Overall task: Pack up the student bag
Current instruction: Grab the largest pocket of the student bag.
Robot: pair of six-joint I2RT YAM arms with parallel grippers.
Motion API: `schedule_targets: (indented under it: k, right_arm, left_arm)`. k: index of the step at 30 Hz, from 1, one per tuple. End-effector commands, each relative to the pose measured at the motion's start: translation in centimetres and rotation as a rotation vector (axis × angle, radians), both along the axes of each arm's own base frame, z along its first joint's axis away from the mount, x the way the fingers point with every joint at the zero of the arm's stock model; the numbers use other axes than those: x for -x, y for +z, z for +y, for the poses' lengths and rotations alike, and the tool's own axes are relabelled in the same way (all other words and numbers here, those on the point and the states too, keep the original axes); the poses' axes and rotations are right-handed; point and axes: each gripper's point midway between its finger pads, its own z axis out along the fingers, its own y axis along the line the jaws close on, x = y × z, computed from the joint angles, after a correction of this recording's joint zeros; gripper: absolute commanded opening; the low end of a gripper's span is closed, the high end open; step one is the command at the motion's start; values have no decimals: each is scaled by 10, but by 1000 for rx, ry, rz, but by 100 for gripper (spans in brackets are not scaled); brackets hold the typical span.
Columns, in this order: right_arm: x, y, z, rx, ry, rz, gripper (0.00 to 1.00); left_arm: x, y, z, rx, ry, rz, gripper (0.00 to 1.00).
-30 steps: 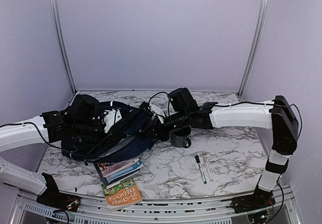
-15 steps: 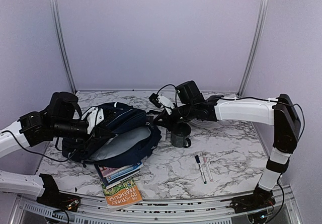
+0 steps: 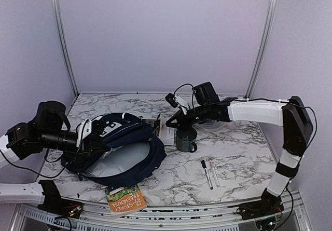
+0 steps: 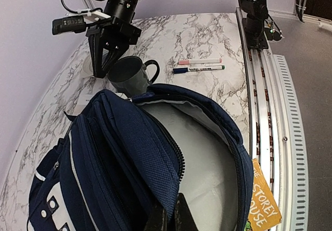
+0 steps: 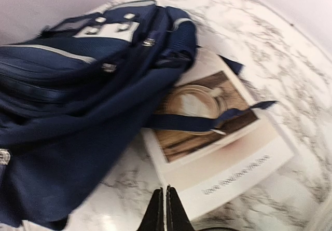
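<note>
My left pincer [image 4: 173, 218] is clamped on the bag [image 3: 155, 148] at lower left, holding its mouth open. My right pincer [image 5: 166, 210] hovers centre-frame, closed and empty. Next, I judge, it must open over the book [image 5: 223, 148].

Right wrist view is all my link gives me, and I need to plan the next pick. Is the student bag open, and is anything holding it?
Observer: The student bag lies open with its grey lining showing, and the left gripper is shut on the edge of the opening.
Operator: What stands near the right gripper, outside my frame?
Observer: A dark grey mug stands upright close beside it.
Operator: Anything else loose out there?
Observer: Two markers lie side by side, nearer the arm bases than the mug.
</note>
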Motion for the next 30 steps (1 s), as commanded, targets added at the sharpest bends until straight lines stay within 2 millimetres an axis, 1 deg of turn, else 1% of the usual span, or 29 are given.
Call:
schedule_targets:
  k: [1, 3, 6, 7, 8, 11, 14, 19, 21, 25, 27, 30]
  right_arm:
    - [54, 58, 18, -235, 227, 68, 10]
    - [70, 57, 25, -238, 245, 110, 14]
    - [102, 43, 42, -190, 301, 134, 20]
    - [104, 39, 46, -179, 297, 145, 22]
    - [114, 36, 54, -170, 306, 162, 23]
    - [114, 26, 61, -137, 263, 185, 28]
    - [114, 18, 63, -111, 253, 210, 33]
    - [122, 3, 65, -60, 232, 274, 43]
    - [121, -1, 65, -60, 215, 288, 44]
    - [118, -2, 71, -73, 211, 300, 44]
    - [120, -1, 73, -81, 224, 311, 44]
    - [122, -7, 77, -68, 228, 317, 43]
  left_arm:
    - [5, 6, 0, 30, -32, -58, 0]
    - [8, -1, 2, 22, -47, -60, 0]
    - [12, -9, 4, 14, -59, -54, 0]
    - [13, -10, 4, 14, -59, -53, 0]
    - [13, -11, 5, 13, -59, -52, 0]
    - [13, -11, 6, 14, -56, -58, 0]
    - [13, -11, 6, 16, -57, -63, 0]
    - [12, -13, 5, 14, -55, -65, 0]
    - [12, -12, 5, 18, -56, -69, 0]
    - [11, -10, 3, 23, -61, -71, 0]
    - [11, -11, 3, 23, -61, -68, 0]
    - [11, -11, 4, 22, -58, -70, 0]
